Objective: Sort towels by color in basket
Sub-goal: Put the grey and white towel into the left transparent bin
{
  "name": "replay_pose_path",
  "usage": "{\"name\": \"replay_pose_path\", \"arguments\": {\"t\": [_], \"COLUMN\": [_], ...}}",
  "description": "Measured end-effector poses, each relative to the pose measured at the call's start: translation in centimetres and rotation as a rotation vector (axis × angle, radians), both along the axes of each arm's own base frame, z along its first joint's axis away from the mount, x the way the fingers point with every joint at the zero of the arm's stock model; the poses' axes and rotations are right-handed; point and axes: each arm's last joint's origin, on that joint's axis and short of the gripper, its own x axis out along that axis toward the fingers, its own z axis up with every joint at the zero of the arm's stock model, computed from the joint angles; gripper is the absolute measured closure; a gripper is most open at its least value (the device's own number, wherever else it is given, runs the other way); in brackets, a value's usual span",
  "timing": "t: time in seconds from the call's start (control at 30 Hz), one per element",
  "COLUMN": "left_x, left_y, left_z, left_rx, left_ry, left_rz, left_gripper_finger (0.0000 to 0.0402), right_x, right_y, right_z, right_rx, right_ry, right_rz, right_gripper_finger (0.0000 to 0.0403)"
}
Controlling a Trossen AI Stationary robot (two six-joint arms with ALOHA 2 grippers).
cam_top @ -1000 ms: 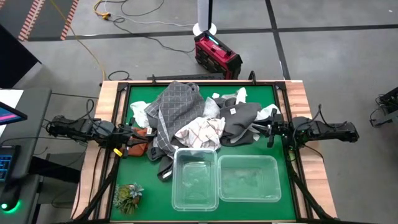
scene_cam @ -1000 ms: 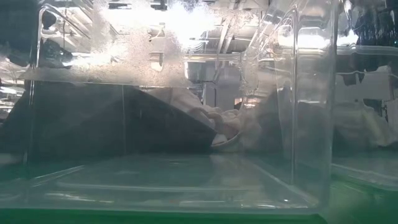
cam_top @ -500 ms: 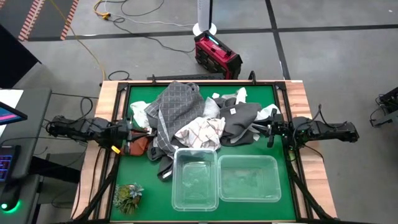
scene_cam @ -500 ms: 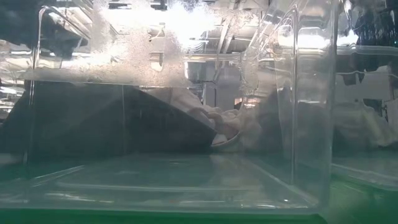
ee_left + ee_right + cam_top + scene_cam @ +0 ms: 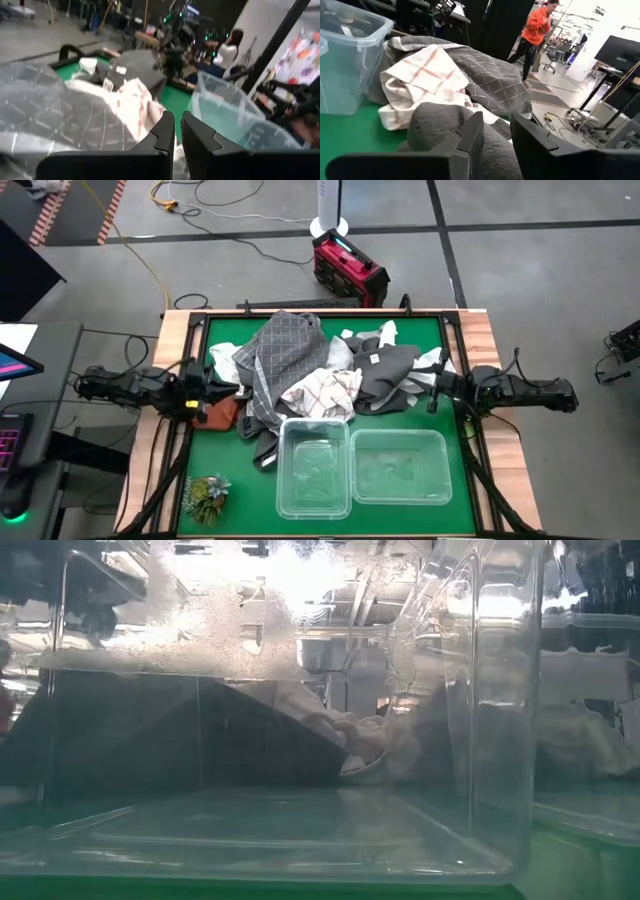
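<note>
A heap of towels [image 5: 300, 375] lies on the green table's far half: a grey checked one [image 5: 280, 350], a white one with red checks [image 5: 325, 390], a dark grey one [image 5: 385, 370] and a rust-orange one [image 5: 225, 413] at the heap's left edge. My left gripper [image 5: 212, 393] hovers level at the heap's left side, next to the rust towel. In the left wrist view its fingers [image 5: 177, 132] are nearly together and hold nothing. My right gripper [image 5: 430, 392] is open at the heap's right side, with the dark grey towel [image 5: 440, 125] just below its fingers [image 5: 495, 132]. My right gripper comes level from the table's right, with its open fingers over the right edge of the dark grey towel [image 5: 485, 145]. I cannot tell whether the fingers touch the cloth. The towel lies on the heap.
Two clear plastic bins stand side by side at the near edge, the left one [image 5: 282, 470] and the right one [image 5: 400, 435]; they fill the low view. A small green plant tuft [image 5: 205, 495] sits at the near left corner. People stand in the room beyond the table.
My left gripper has risen a little at the heap's left side. In the low view the left arm has shifted at the upper left. The towels and bins have stayed where they were.
</note>
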Motion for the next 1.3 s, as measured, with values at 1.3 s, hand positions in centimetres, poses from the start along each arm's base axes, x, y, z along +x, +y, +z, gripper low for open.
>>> {"name": "replay_pose_path", "arguments": {"t": [1.3], "left_x": [3.3], "left_y": [0.6], "left_z": [4.0], "left_rx": [0.264], "left_ry": [-0.091], "left_rz": [0.401], "left_gripper_finger": [0.0377], "right_x": [1.2], "right_y": [0.4], "right_z": [1.2], "right_rx": [0.502], "right_ry": [-0.238], "right_rz": [0.048], "right_gripper_finger": [0.0275]}}
